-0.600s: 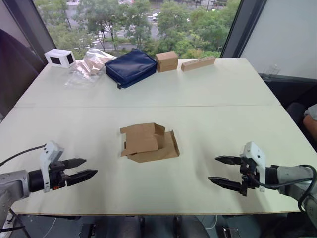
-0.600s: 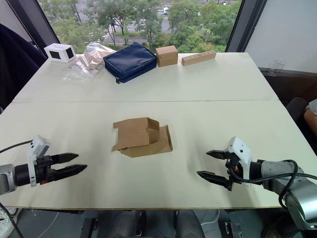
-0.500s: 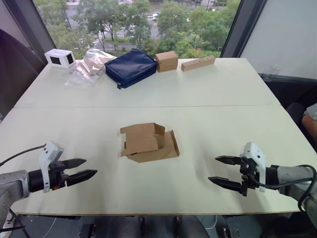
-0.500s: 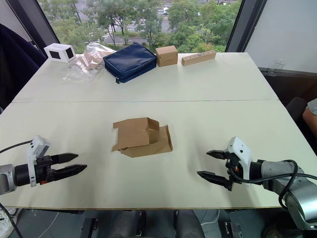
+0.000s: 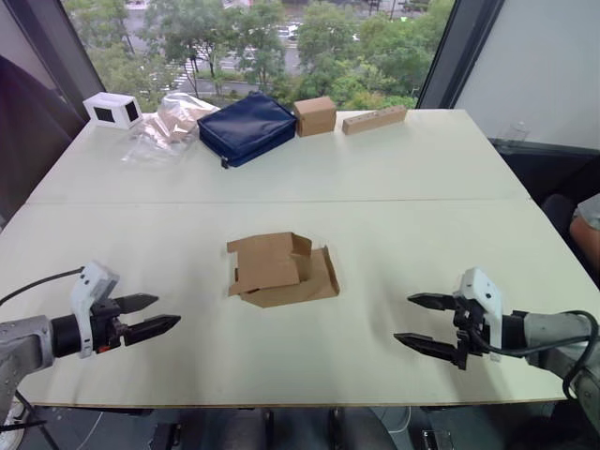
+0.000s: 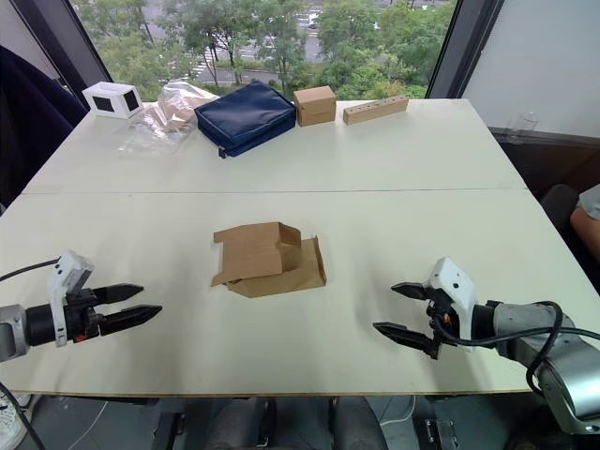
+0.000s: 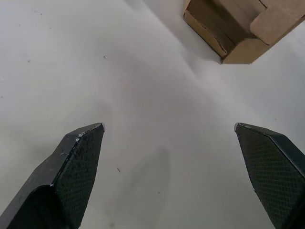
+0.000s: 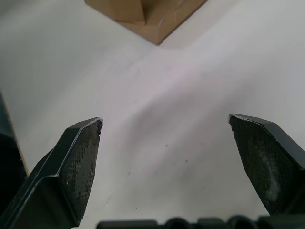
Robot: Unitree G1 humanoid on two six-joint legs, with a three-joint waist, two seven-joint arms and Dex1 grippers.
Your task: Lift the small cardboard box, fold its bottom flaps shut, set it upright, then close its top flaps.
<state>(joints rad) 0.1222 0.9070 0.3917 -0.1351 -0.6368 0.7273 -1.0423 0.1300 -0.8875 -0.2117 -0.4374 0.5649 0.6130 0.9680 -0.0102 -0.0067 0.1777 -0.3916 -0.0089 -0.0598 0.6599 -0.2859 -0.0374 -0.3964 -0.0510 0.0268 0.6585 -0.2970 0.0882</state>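
The small cardboard box (image 5: 281,269) lies collapsed on its side in the middle of the white table (image 5: 394,178), with loose flaps (image 5: 323,261) splayed out at its ends. My left gripper (image 5: 157,315) hovers open near the table's front left, well short of the box, nothing between its fingers. My right gripper (image 5: 412,321) is open too, at the front right, pointing toward the box from a distance. In the wrist views a corner of the box (image 7: 228,28) (image 8: 147,14) shows beyond each pair of fingers.
Along the far edge stand a white box (image 5: 114,110), a clear plastic bag (image 5: 169,122), a navy pouch (image 5: 247,127), another small brown box (image 5: 316,115) and a long flat brown block (image 5: 374,119). A person's arm (image 5: 589,225) shows at the right edge.
My left gripper has drawn slightly back to the left, away from the box. The right gripper and the box have not moved.
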